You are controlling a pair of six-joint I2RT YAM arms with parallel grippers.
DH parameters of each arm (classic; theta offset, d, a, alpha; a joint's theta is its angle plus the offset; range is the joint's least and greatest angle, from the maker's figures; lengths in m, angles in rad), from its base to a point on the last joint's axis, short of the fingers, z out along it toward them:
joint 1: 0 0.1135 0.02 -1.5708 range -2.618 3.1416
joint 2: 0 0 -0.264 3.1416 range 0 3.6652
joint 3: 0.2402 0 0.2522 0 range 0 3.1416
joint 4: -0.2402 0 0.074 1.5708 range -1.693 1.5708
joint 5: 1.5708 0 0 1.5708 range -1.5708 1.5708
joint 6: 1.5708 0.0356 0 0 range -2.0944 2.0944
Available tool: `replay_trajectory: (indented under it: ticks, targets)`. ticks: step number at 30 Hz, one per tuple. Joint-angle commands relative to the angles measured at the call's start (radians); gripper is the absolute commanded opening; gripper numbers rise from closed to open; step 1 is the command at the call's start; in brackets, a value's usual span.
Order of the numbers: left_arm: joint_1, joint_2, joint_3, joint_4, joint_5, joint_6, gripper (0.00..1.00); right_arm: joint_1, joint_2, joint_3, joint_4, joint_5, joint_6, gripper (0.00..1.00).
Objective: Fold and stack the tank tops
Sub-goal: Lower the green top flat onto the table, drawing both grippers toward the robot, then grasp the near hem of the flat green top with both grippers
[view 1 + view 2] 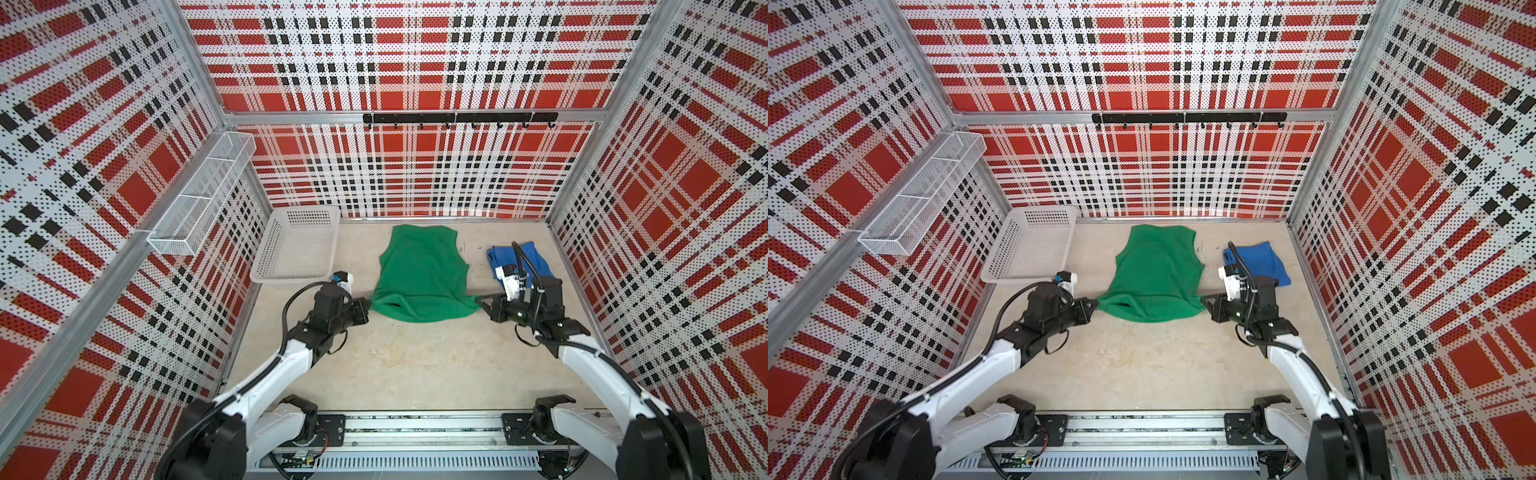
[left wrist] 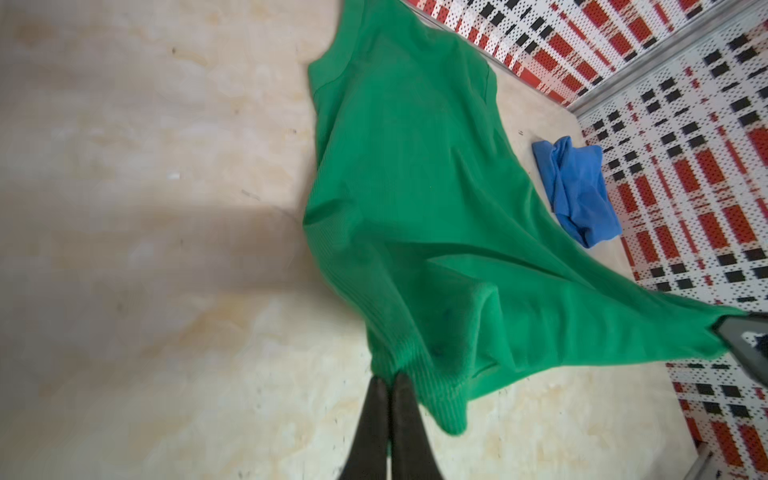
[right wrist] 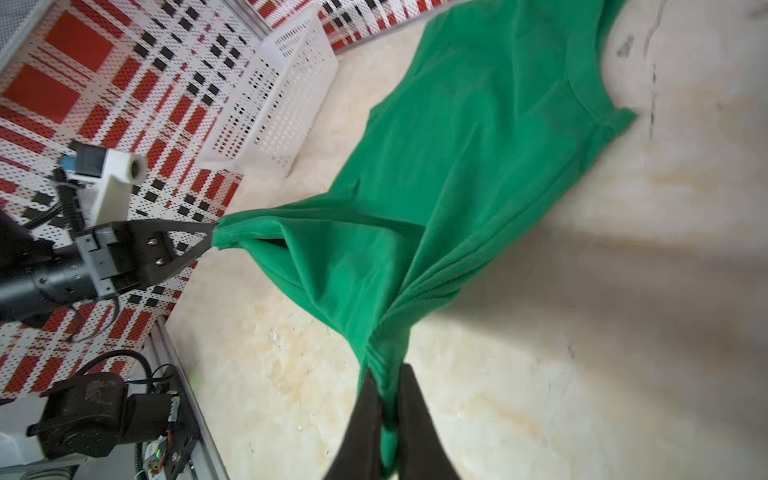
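The green tank top lies spread on the table, shoulders toward the back wall, with its hem pulled wide and slightly lifted between my two grippers. My left gripper is shut on the left hem corner. At the right hem corner, my right gripper has green fabric pinched between its fingers. The blue tank top lies folded at the back right, partly hidden behind my right wrist.
A white perforated basket stands at the back left, just behind my left wrist. A wire mesh shelf hangs on the left wall and a black hook rail on the back wall. Bare beige tabletop lies in front.
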Motion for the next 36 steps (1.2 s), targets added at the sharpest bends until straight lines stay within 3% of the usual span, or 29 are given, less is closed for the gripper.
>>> replay_trajectory:
  ticks: [1,3,4,6,10,13,16,18,22,26,31,36]
  targets:
    - [-0.076,-0.178,-0.083,-0.083,-0.083,-0.185,0.03,0.012,-0.168,-0.09,-0.15,0.026,0.289,0.2]
    - [-0.11,-0.313,-0.09,-0.178,-0.135,-0.225,0.41,0.014,-0.343,-0.123,-0.217,0.052,0.373,0.32]
    - [-0.115,-0.364,-0.086,-0.211,-0.151,-0.233,0.55,0.013,-0.404,-0.111,-0.272,0.091,0.371,0.37]
    - [-0.109,-0.45,-0.049,-0.279,-0.194,-0.229,0.67,0.011,-0.497,-0.053,-0.381,0.201,0.329,0.48]
    - [-0.063,-0.389,0.018,-0.272,-0.242,-0.15,0.67,0.014,-0.364,0.051,-0.44,0.27,0.24,0.5]
    - [-0.029,-0.14,0.082,-0.166,-0.199,-0.056,0.63,0.054,-0.22,0.085,-0.4,0.344,0.223,0.46]
    - [-0.098,0.163,0.245,-0.083,-0.266,0.078,0.6,0.215,-0.091,0.163,-0.41,0.576,0.221,0.37]
    - [-0.12,0.345,0.379,-0.043,-0.272,0.154,0.59,0.314,0.0,0.204,-0.402,0.668,0.24,0.33]
    - [-0.085,0.662,0.599,0.115,-0.142,0.199,0.5,0.438,0.181,0.196,-0.272,0.641,0.312,0.27]
    - [-0.075,0.946,0.83,0.134,-0.051,0.211,0.48,0.498,0.335,0.163,-0.148,0.619,0.382,0.25]
    - [-0.063,1.136,0.922,0.128,-0.02,0.19,0.48,0.504,0.46,0.157,-0.108,0.641,0.403,0.25]
    - [-0.028,1.12,0.785,0.187,-0.036,0.145,0.48,0.422,0.519,0.183,-0.189,0.705,0.324,0.24]
